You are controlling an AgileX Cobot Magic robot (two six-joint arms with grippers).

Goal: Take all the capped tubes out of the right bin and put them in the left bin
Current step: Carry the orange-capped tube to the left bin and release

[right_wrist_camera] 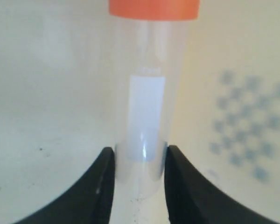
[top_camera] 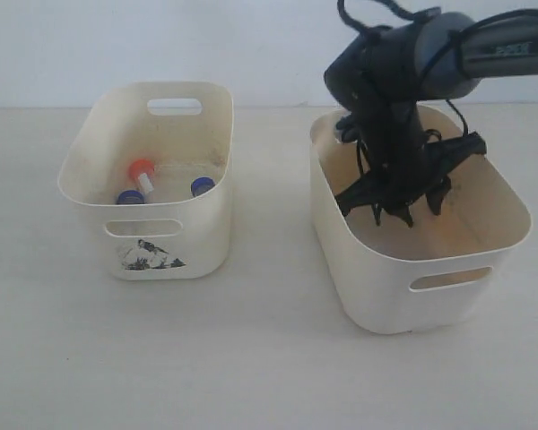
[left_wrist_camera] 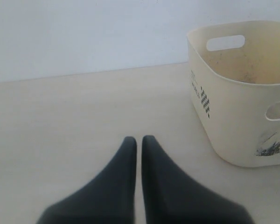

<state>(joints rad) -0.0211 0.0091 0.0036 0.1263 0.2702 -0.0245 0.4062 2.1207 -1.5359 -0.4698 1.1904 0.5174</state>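
Note:
My right gripper [top_camera: 390, 210] reaches down inside the plain right bin [top_camera: 412, 269]. In the right wrist view the right gripper [right_wrist_camera: 140, 156] is shut on a clear capped tube [right_wrist_camera: 147, 107] with an orange cap [right_wrist_camera: 154, 8], both fingers pressed against its lower body. In the exterior view the arm hides this tube. The left bin [top_camera: 72, 170], with a black smudged mark [top_camera: 148, 255], holds one orange-capped tube [top_camera: 142, 172] and two blue-capped tubes [top_camera: 130, 196] [top_camera: 202, 185]. My left gripper [left_wrist_camera: 139, 140] is shut and empty above the table, beside the left bin [left_wrist_camera: 233, 116].
The right arm's dark body and cables [top_camera: 403, 63] hang over the right bin's back rim. Light table surface [top_camera: 269, 358] lies between and in front of the two bins. A pale wall [top_camera: 161, 45] runs behind the table.

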